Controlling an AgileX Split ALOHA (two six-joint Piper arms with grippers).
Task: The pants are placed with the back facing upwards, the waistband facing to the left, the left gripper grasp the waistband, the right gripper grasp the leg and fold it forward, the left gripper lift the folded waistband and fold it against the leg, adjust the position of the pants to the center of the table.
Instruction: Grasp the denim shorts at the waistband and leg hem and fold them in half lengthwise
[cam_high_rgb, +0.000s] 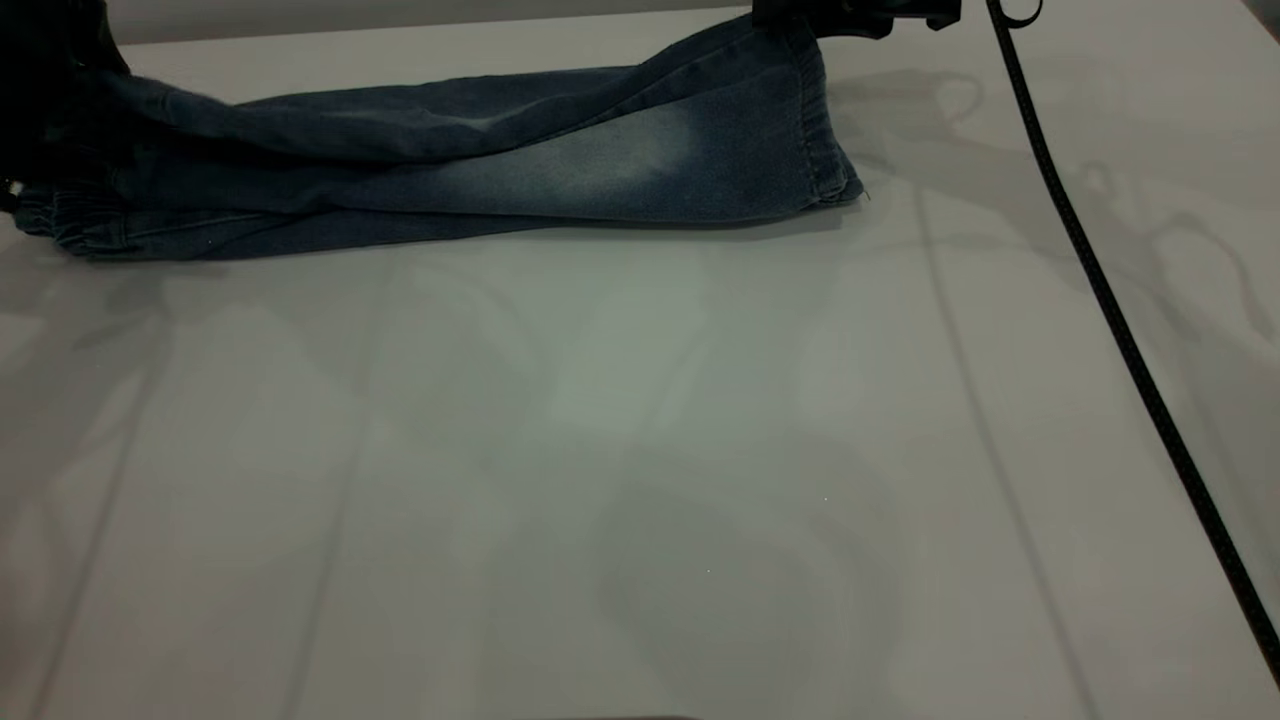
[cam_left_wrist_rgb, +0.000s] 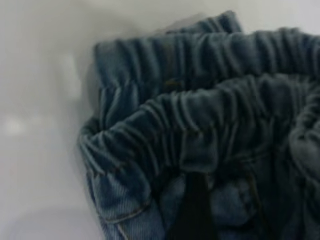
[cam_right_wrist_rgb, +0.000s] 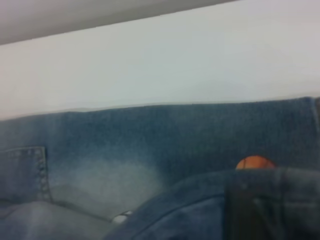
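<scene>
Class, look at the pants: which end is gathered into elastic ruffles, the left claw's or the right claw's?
The left claw's end, the waistband: it is ruffled, while the end held up by the right claw is a flat stitched hem.

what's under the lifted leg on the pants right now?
Under the lifted leg lies the other leg with its pale faded patch, flat on the table. In the right wrist view an orange bit of print peeks out; the rest is covered.

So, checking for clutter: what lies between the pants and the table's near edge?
Nothing: in the exterior view, bare table runs from the pants to the near edge.
</scene>
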